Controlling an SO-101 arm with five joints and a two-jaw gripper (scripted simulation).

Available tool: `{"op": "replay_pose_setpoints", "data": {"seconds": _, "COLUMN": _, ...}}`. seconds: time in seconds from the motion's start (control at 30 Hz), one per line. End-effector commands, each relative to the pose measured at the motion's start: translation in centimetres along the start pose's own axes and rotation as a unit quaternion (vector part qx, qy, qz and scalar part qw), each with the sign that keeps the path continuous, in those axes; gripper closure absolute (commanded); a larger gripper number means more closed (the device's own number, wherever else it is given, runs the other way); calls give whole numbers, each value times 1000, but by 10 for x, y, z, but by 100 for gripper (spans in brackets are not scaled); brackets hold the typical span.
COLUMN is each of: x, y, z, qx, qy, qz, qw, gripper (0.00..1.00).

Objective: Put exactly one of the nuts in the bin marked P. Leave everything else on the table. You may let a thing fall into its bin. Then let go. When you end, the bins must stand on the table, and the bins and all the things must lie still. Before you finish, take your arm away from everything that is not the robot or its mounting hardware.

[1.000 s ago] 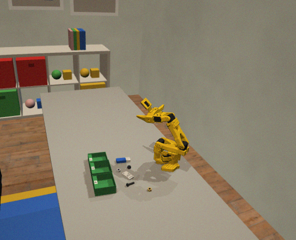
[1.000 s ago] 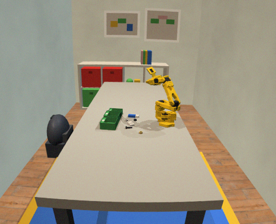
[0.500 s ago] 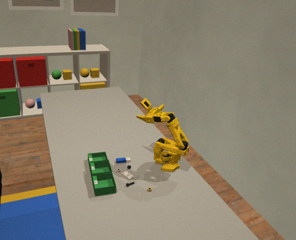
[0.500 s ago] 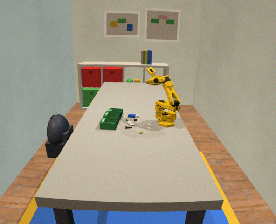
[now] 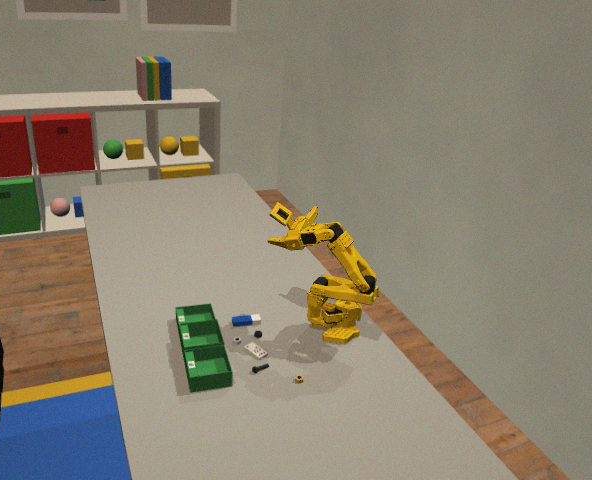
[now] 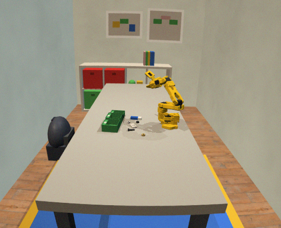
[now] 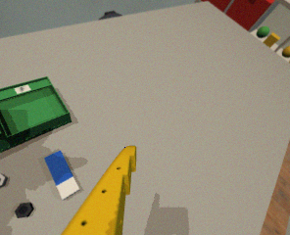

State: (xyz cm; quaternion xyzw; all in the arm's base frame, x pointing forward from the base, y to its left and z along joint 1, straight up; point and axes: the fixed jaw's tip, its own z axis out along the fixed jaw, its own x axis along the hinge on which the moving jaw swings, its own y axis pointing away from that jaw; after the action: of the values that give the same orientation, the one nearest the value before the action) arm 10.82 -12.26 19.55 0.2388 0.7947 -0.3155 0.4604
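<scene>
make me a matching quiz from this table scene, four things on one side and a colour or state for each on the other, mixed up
Things:
1. pincer
2. row of three bins
3. nut nearest the table's front end
4. bolt

Colour or state:
A. green, standing side by side on the table
B. black, lying on its side
C. open and raised above the table, holding nothing
D. yellow-gold, lying apart from the other small parts

Pairs: 1-C, 2-A, 3-D, 4-B
</scene>
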Motion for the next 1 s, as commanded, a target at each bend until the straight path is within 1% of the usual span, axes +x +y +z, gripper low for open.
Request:
{"op": "replay_pose_setpoints", "data": {"seconds": 0.0, "x": 1, "y": 2, "z": 2, "qx": -9, "qy": 8, "qz": -14, "qw": 1000, "gripper": 0}}
{"op": "replay_pose_setpoints", "data": {"seconds": 0.4, "x": 8, "y": 13, "z": 11, "qx": -50, "qy": 50, "qz": -81, "qw": 994, "gripper": 0}}
{"op": "replay_pose_setpoints", "data": {"seconds": 0.47, "x": 8, "y": 13, "z": 11, "qx": -50, "qy": 50, "qz": -81, "qw": 994, "gripper": 0}}
{"op": "replay_pose_setpoints", "data": {"seconds": 0.5, "x": 13, "y": 13, "z": 13, "qx": -47, "qy": 57, "qz": -75, "qw": 994, "gripper": 0}}
{"op": "replay_pose_setpoints", "data": {"seconds": 0.97, "x": 21, "y": 25, "z": 20, "qx": -95, "qy": 96, "qz": -153, "qw": 979, "gripper": 0}}
